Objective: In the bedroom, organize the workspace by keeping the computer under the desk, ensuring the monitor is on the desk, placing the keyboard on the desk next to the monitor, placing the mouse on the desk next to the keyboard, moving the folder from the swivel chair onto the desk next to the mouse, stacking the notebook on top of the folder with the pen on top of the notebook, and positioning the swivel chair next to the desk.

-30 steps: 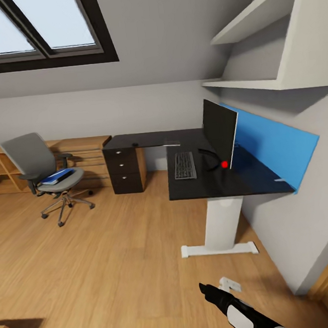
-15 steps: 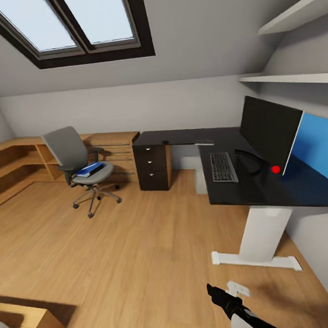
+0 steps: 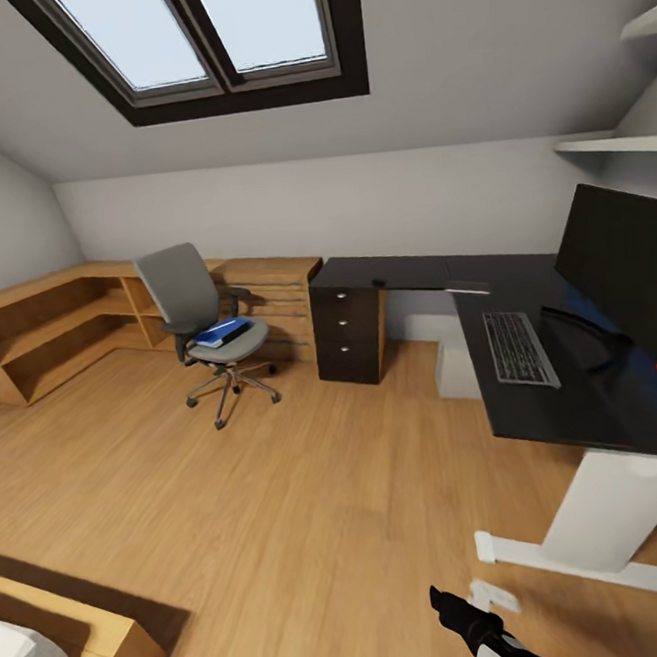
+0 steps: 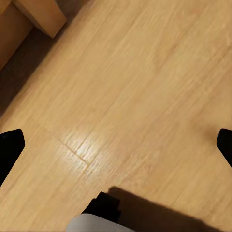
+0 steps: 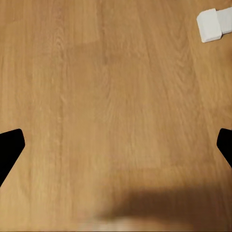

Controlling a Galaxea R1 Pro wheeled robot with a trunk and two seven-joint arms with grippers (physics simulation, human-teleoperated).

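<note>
- Across the room by the far wall, the swivel chair [image 3: 205, 320] stands on a chrome star base, grey padded seat and back, black armrests; a flat bright-blue folder [image 3: 222, 332] lies on its seat.
- Beside the chair, low oak shelving [image 3: 57, 324] runs along the wall and round the corner.
- At the right, the desk [image 3: 535, 389] has a glossy black L-shaped top on a white pedestal leg [image 3: 612, 507], with black drawers [image 3: 349, 332] with round silver knobs at its far end.
- On the desk top, the slim keyboard [image 3: 519, 348], dark keys in a silvery frame, lies just beside the monitor [image 3: 629, 264], a wide black screen with a red light at its lower corner.
- Between the chair and the desk lies a broad stretch of bare light wood floor [image 3: 284, 493]; a wooden bed corner [image 3: 88, 643] sits at the near left.
- Low in the head view, the right gripper [image 3: 447, 598] hangs black above the floor near the pedestal's white foot.
- Both wrist views look down at floorboards; each gripper's two black fingertips sit at opposite edges, spread wide, with nothing between them: left gripper [image 4: 116, 145], right [image 5: 116, 145].
</note>
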